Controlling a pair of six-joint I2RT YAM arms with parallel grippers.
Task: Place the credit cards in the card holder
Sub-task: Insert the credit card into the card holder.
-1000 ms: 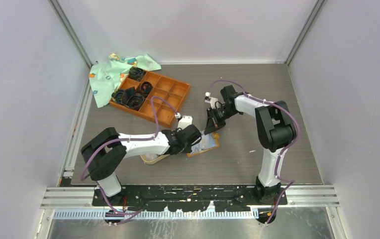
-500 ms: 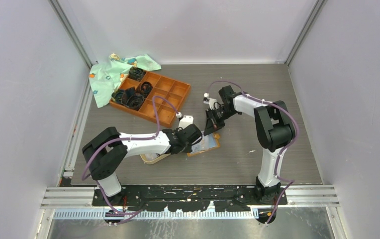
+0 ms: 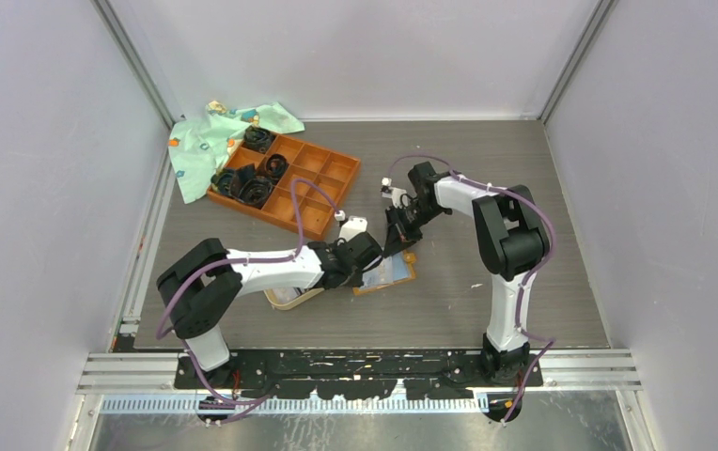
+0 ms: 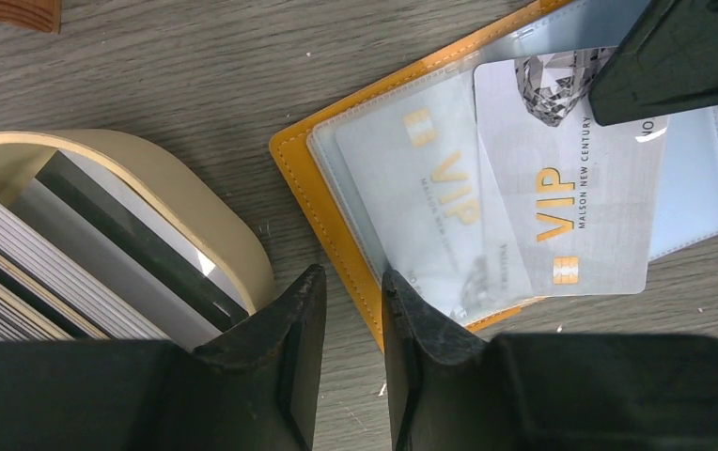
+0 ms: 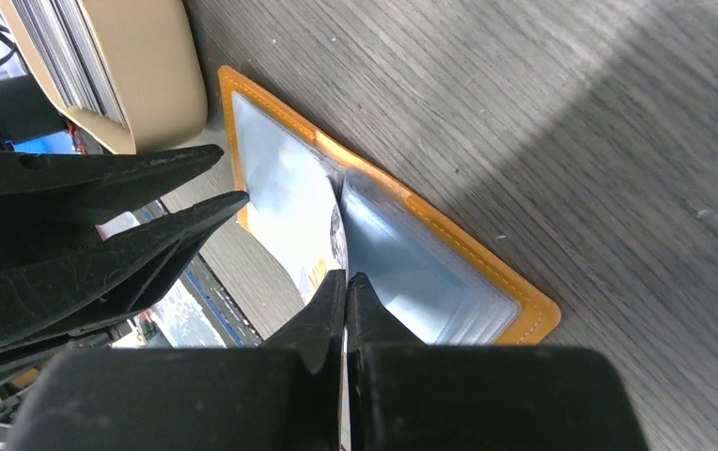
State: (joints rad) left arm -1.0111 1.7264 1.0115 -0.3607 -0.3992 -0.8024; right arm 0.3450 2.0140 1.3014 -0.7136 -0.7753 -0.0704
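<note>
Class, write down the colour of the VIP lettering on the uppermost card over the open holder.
Gold-orange, on a silvery card; clearest in the left wrist view.

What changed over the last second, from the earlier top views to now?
The right arm's elbow and right gripper crept slightly left, toward the left gripper, jaws shut on a credit card over the card holder. Nothing was let go. Left arm, holder, tray and cloth stayed put.

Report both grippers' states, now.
Left gripper: slightly open, holding nothing, over the card holder edge.
Right gripper: closed, pinching the silver VIP card.
</note>
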